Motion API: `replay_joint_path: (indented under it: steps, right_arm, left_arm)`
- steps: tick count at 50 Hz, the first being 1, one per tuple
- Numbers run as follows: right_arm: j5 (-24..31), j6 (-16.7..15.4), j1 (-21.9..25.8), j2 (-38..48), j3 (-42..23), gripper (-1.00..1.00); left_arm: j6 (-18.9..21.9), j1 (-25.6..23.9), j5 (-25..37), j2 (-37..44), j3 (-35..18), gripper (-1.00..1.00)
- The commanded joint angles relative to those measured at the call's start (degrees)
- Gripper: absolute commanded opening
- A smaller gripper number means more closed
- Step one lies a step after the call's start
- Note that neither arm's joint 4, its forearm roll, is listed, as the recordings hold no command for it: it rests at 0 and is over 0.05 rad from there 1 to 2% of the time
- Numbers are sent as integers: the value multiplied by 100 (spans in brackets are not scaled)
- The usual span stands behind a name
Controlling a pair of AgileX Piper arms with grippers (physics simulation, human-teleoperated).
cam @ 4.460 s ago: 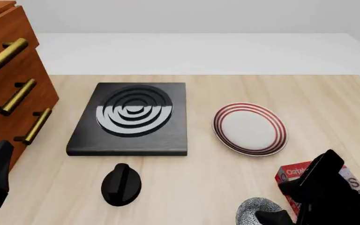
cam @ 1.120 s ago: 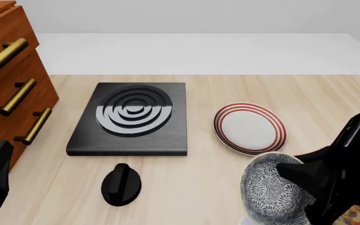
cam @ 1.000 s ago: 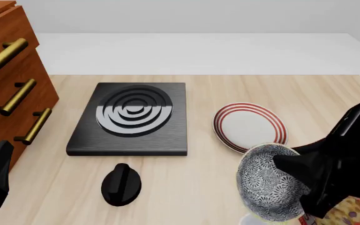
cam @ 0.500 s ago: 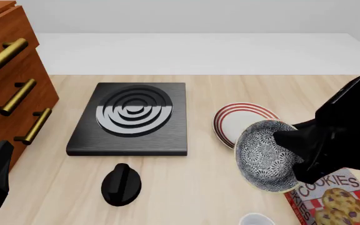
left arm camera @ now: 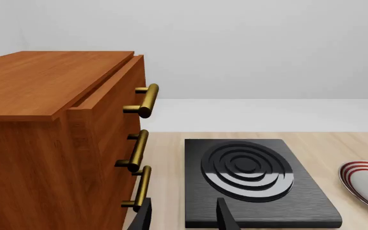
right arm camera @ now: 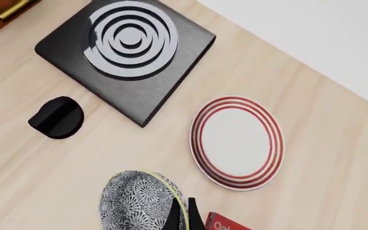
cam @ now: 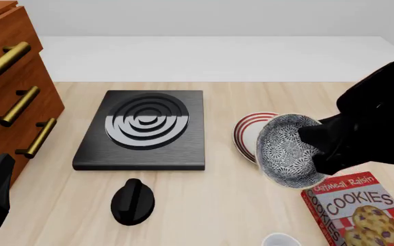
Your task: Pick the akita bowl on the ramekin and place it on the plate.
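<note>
The akita bowl [cam: 284, 149], speckled black and white, hangs tilted in the air with my right gripper [cam: 308, 137] shut on its rim. In the front view it covers the right part of the red-ringed plate [cam: 247, 131]. The right wrist view shows the bowl [right arm camera: 139, 202] pinched between the fingers [right arm camera: 174, 215], with the plate [right arm camera: 237, 143] lying bare ahead of them. The white ramekin [cam: 280, 240] peeks in at the front edge of the table. My left gripper [left arm camera: 184, 219] is open and holds nothing, low beside the drawer cabinet.
A black stove plate [cam: 144, 129] with concentric rings lies left of the plate, and a black knob [cam: 133, 201] sits in front of it. A wooden drawer cabinet [cam: 8, 97] with brass handles stands at the left. A red cookies box [cam: 356, 211] lies at the front right.
My right gripper has lifted the bowl off the ramekin and carried it up and away from me, towards the plate. The cookies box and ramekin have come into view. The left arm stayed still.
</note>
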Motion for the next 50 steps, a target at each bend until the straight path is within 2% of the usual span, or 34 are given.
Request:
replay_joint_path:
  steps: [1, 12, 18, 30, 40, 50]
  right_arm:
    - [75, -55, -144, 203, -271, -100]
    - [90, -272, -382, 418, -357, -100]
    - [23, -223, -498, 499, -404, -100]
    - [-523, -201, -701, 903, -246, -100]
    - [-597, -205, -767, 1281, -477, -100]
    - [-719, -306, -1028, 1674, -679, -100]
  left_arm:
    - [0, 0, 0, 0, 0, 100]
    - [0, 0, 0, 0, 0, 100]
    - [0, 0, 0, 0, 0, 100]
    - [0, 0, 0, 0, 0, 100]
    - [0, 0, 0, 0, 0, 100]
    - [0, 0, 0, 0, 0, 100]
